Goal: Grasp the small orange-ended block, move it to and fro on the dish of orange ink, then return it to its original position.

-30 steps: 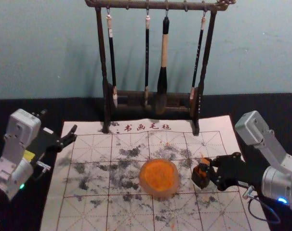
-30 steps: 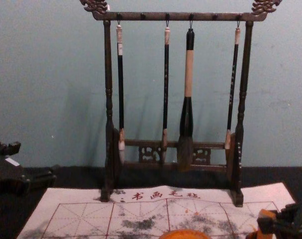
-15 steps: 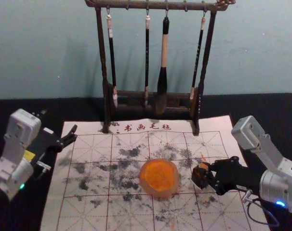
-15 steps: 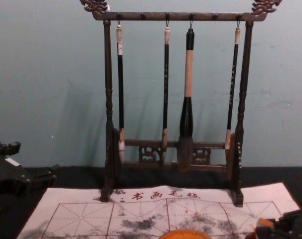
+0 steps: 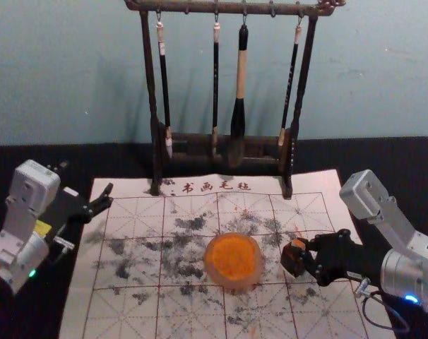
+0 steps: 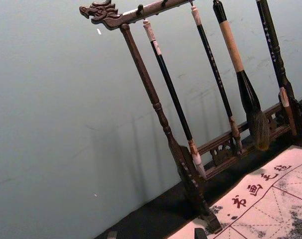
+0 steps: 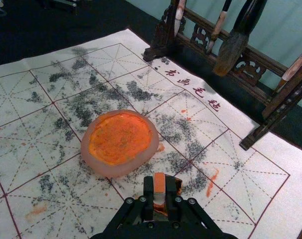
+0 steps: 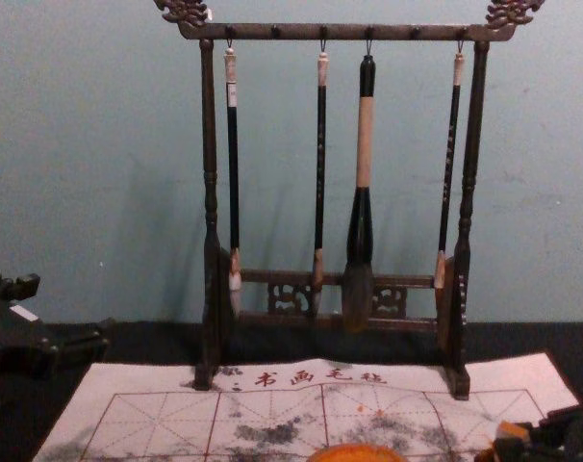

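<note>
We're pinching the block (image 7: pixel 159 184) in our right gripper (image 5: pixel 303 253) beside the dish (image 5: pixel 233 258), idling our left gripper (image 5: pixel 87 180) open, mat's left.

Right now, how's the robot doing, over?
Left gripper open, parked left. Right gripper shut on orange-ended block, beside ink dish. Brush rack beyond, seemingly no obstacle.

The orange-ended block (image 7: pixel 159 183) is near the ink dish (image 7: pixel 97 164).
</note>
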Tool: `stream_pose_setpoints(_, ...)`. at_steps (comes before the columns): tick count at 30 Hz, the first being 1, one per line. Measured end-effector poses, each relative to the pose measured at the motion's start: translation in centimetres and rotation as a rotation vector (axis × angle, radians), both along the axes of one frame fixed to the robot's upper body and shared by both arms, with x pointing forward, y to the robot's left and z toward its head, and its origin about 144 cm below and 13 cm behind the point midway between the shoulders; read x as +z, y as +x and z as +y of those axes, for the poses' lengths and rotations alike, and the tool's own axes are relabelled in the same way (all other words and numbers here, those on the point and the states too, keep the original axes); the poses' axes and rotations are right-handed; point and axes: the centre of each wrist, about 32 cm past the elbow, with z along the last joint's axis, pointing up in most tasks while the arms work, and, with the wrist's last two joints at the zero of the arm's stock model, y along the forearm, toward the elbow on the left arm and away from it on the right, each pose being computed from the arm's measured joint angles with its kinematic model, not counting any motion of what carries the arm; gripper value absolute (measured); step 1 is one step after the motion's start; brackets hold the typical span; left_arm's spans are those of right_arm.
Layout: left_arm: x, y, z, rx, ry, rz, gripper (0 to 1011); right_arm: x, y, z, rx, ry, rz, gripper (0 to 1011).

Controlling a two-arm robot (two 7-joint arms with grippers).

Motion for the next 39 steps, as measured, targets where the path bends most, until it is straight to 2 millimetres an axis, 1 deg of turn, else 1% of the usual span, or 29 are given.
stream_pose_setpoints(3,0.0,0.0,0.0,0.0,0.0,0.0,1001,0.01,0.0,0.0,0.0,0.0,0.0,155)
stream_pose_setpoints(5,0.0,0.0,0.0,0.0,0.0,0.0,1001,0.02,0.0,0.0,0.0,0.0,0.0,224)
stream_pose_setpoints(8,0.0,0.0,0.0,0.0,0.0,0.0,1001,0.02,0.0,0.0,0.0,0.001,0.0,280)
stream_pose_setpoints(9,0.0,0.0,0.0,0.0,0.0,0.0,1001,0.03,0.0,0.0,-0.001,0.001,0.0,341)
stream_pose_setpoints(10,0.0,0.0,0.0,0.0,0.0,0.0,1001,0.03,0.0,0.01,0.0,0.001,0.0,351)
stream_pose_setpoints(11,0.0,0.0,0.0,0.0,0.0,0.0,1001,0.03,0.0,0.01,0.0,0.001,0.0,417)
stream_pose_setpoints(16,0.0,0.0,0.0,0.0,0.0,0.0,1001,0.04,0.0,0.01,-0.001,0.001,-0.001,539)
stream_pose_setpoints(18,0.0,0.0,0.0,0.0,0.0,0.0,1001,0.04,0.0,0.01,-0.001,0.002,-0.001,620)
stream_pose_setpoints(19,0.0,0.0,0.0,0.0,0.0,0.0,1001,0.04,0.0,0.01,-0.001,0.002,0.0,682)
stream_pose_setpoints(23,0.0,0.0,0.0,0.0,0.0,0.0,1001,0.04,0.0,0.01,-0.001,0.002,0.0,748)
stream_pose_setpoints(24,0.0,0.0,0.0,0.0,0.0,0.0,1001,0.04,0.0,0.01,-0.001,0.002,0.0,813)
stream_pose_setpoints(26,0.0,0.0,0.0,0.0,0.0,0.0,1001,0.04,0.0,0.01,-0.001,0.002,0.0,848)
stream_pose_setpoints(27,0.0,0.0,0.0,0.0,0.0,0.0,1001,0.04,0.0,0.01,-0.001,0.002,0.0,901)
stream_pose_setpoints(29,0.0,0.0,0.0,0.0,0.0,0.0,1001,0.04,0.0,0.01,-0.001,0.002,0.0,934)
stream_pose_setpoints(30,0.0,0.0,0.0,0.0,0.0,0.0,1001,0.04,0.0,0.01,-0.001,0.002,0.0,981)
stream_pose_setpoints(32,0.0,0.0,0.0,0.0,0.0,0.0,1001,0.04,0.0,0.01,-0.001,0.002,0.0,1003)
stream_pose_setpoints(39,0.0,0.0,0.0,0.0,0.0,0.0,1001,0.03,-0.1,0.0,-0.005,0.008,-0.016,1003)
